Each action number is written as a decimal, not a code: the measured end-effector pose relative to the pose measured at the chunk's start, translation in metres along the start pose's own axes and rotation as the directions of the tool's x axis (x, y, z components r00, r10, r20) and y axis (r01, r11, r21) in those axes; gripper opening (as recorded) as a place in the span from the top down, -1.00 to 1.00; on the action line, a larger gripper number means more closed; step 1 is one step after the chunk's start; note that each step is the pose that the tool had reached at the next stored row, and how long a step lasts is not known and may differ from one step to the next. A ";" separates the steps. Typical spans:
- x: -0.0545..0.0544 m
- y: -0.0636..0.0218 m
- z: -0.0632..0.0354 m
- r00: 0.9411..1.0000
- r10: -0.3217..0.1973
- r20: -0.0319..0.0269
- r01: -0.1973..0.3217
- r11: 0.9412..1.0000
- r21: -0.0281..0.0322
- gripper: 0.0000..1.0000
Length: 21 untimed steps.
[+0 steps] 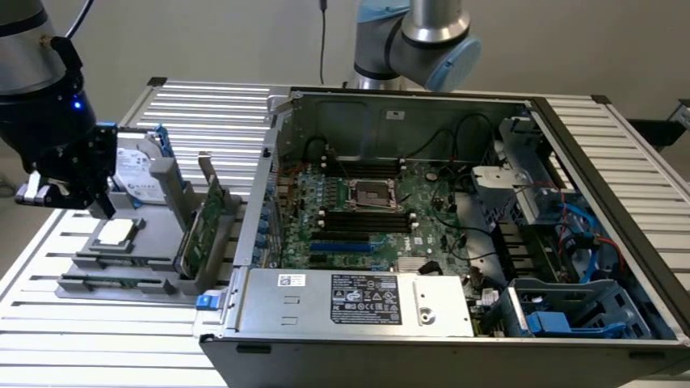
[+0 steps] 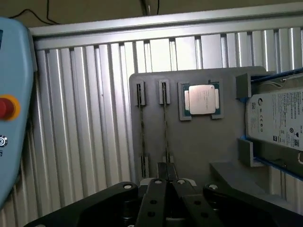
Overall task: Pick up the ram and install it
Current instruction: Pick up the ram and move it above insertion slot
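Wrist view: black jaws pressed together near thin ram (image 2: pixel 165 132) in grey holder (image 2: pixel 203 142).

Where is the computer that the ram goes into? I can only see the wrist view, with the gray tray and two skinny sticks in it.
Observer: The open computer case stands right beside the gray tray, on the exterior view's right of it.
Operator: What's inside it?
Observer: A green motherboard lies flat in the bottom, with long black slots beside the processor socket.
Operator: Is anything tall on the tray?
Observer: Yes, a green expansion card stands upright at the tray's edge nearest the case.
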<state>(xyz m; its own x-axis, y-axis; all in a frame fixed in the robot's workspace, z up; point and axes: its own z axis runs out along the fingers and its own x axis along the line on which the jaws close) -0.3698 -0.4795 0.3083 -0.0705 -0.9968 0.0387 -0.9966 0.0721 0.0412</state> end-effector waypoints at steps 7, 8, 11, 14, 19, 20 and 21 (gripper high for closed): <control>0.001 0.0013 0.0017 1.000 -0.018 -0.001 0.018 1.000 0.001 0.52; 0.001 0.0020 0.0035 1.000 -0.018 -0.001 0.018 1.000 0.001 0.39; 0.006 0.0038 0.0092 1.000 -0.019 0.000 0.019 1.000 0.001 0.39; 0.013 0.0042 0.0149 1.000 -0.019 0.000 0.019 1.000 0.001 0.39; 0.024 0.0040 0.0245 1.000 -0.023 0.002 0.023 1.000 -0.002 0.39; 0.026 0.0042 0.0264 1.000 -0.024 0.003 0.024 1.000 -0.003 0.39; 0.028 0.0044 0.0283 1.000 -0.026 0.004 0.026 1.000 -0.003 0.39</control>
<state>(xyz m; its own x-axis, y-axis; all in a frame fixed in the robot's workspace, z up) -0.3773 -0.5079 0.2813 -0.0444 -0.9984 0.0336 -0.9979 0.0459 0.0447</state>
